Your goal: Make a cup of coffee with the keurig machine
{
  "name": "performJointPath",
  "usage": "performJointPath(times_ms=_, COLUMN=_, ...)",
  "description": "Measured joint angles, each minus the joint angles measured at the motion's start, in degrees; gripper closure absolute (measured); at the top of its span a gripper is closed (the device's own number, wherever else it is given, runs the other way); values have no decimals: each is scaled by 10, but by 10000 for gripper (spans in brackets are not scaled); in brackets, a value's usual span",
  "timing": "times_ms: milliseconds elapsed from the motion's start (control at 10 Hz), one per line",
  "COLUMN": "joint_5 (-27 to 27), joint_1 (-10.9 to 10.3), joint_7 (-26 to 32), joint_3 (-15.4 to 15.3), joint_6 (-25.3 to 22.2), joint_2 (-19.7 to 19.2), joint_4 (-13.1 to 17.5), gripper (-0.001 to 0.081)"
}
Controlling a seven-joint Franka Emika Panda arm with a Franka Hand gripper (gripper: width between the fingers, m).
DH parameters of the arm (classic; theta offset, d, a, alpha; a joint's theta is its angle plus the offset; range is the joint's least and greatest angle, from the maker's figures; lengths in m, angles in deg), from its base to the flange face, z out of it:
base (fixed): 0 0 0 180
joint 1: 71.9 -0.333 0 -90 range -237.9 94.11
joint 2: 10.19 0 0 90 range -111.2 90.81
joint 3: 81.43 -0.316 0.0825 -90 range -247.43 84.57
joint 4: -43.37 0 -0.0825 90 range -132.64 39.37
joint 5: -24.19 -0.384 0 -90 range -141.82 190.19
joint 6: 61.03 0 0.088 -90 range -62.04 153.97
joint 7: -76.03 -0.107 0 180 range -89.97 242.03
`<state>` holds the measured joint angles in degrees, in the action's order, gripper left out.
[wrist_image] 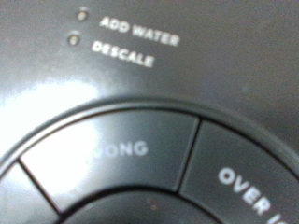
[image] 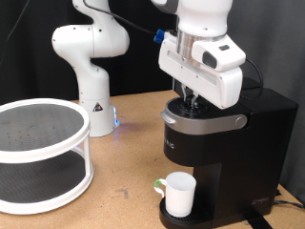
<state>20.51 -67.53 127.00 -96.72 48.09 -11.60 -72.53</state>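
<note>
Black curtain backs a brown tabletop on which everything stands. At the exterior view's right sits the keurig machine, a black box with a silver-grey curved lid handle across its front. The handle lies low, so the lid looks closed. The machine's front faces the exterior view's bottom left, and its long axis runs from that front back toward the exterior view's right. Under the brew head the white mug stands upright on the drip tray, its mouth up and its handle turned to the exterior view's left.

Directly above the machine's top the gripper points straight down, its fingertips at or just over the button panel. The wrist view is filled by that panel: the "ADD WATER" and "DESCALE" labels with their small unlit lamps, and below them a ring of buttons, among them one reading "STRONG" and one reading "OVER ICE". No finger shows there, and in the exterior view the fingers are too dark against the machine to say whether they are spread or together.

Judging by the seated mug and lowered lid, the work stands at the button-pressing stage; a press here needs a fingertip centred on one button, clear of its neighbours.

Further off, at the exterior view's left, stand a white two-tier round shelf and a second white robot arm.
</note>
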Motion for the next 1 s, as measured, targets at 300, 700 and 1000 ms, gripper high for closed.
performJointPath(times_ms=300, joint_5=0, joint_1=1, joint_7=5, joint_3=0, joint_6=-32, joint_2=-24, joint_4=32, gripper=806)
performJointPath(times_ms=700, joint_5=9, joint_1=1, joint_7=24, joint_3=-1, joint_6=-79, joint_2=-53, joint_4=72, gripper=806)
performJointPath(times_ms=1000, joint_5=26, joint_1=-2, joint_7=30, joint_3=-5, joint_6=-93, joint_2=-58, joint_4=80, gripper=806)
